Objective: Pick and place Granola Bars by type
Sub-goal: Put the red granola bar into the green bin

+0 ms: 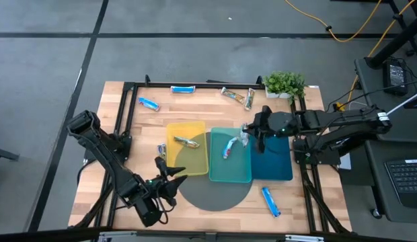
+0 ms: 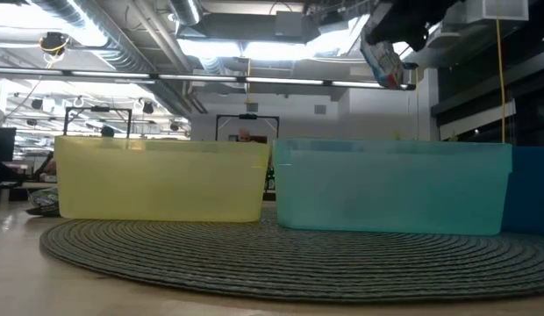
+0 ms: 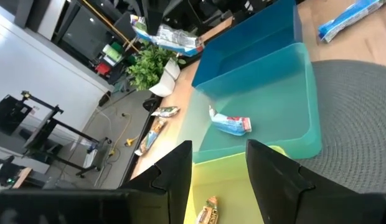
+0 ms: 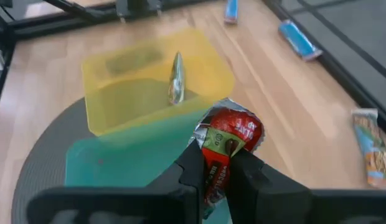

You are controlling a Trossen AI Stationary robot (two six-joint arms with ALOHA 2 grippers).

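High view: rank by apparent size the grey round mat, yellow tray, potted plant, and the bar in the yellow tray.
1. grey round mat, partly covered
2. yellow tray
3. potted plant
4. bar in the yellow tray

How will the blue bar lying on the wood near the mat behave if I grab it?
The blue bar lies flat, so it probably won't roll. Its glossy wrapper may slip between fingers. It looks small and thin, so likely light; the right gripper is nearest.

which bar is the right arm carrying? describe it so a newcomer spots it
Start at the teal tray, the middle of three. Above its far right corner hangs the right hand, shut on a bar. Its crinkled wrapper shows red and green, unlike the blue bars around.
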